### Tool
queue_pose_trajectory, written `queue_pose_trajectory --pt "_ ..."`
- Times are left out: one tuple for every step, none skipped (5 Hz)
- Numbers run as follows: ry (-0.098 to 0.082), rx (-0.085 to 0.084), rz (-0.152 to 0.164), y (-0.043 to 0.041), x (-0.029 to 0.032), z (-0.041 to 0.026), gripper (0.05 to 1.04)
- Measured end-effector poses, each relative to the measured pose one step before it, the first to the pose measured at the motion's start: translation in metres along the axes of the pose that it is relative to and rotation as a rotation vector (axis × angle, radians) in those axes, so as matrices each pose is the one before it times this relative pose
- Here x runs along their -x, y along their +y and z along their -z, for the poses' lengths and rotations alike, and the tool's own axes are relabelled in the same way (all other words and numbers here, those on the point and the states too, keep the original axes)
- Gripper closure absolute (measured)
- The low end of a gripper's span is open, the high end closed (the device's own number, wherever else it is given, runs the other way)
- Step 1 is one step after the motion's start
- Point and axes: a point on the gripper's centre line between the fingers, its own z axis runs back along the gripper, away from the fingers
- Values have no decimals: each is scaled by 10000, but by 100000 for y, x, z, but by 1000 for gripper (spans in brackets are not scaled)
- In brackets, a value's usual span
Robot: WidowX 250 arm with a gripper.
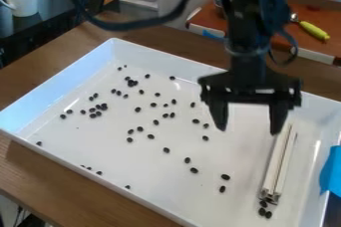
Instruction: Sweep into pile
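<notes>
Taking 12 o'clock as the top of the view and the tray [118, 176] as the dial, the gripper [249, 127] hangs between 2 and 3 o'clock, its two fingers spread wide with nothing pinched between them. The bar [275, 164], which looks to be the sweeping tool, lies inside the tray toward 4 o'clock, its length running roughly from 12 to 6; the fingertip nearer 3 o'clock appears close to its upper end, though I cannot tell how high above it. The beans [166, 150] are scattered: a loose band crosses the middle, small bunches sit toward 10 and 11 o'clock, a few lie along the near wall toward 8, and a little group gathers at the bar's lower end, toward 5. I judge the sweep is still to be done, or barely started, and the step in hand is getting hold of the bar. The next move calls for centering the spread fingers over it, lowering, and closing squarely across its narrow width; an off-center descent could knock it askew or scatter the beans at its foot.
</notes>
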Motion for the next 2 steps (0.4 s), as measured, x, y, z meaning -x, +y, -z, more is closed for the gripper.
queue_pose_trajectory --pt "-86 -183 178 -714 321 1194 83" --pt "45 -377 108 -565 569 1491 83"
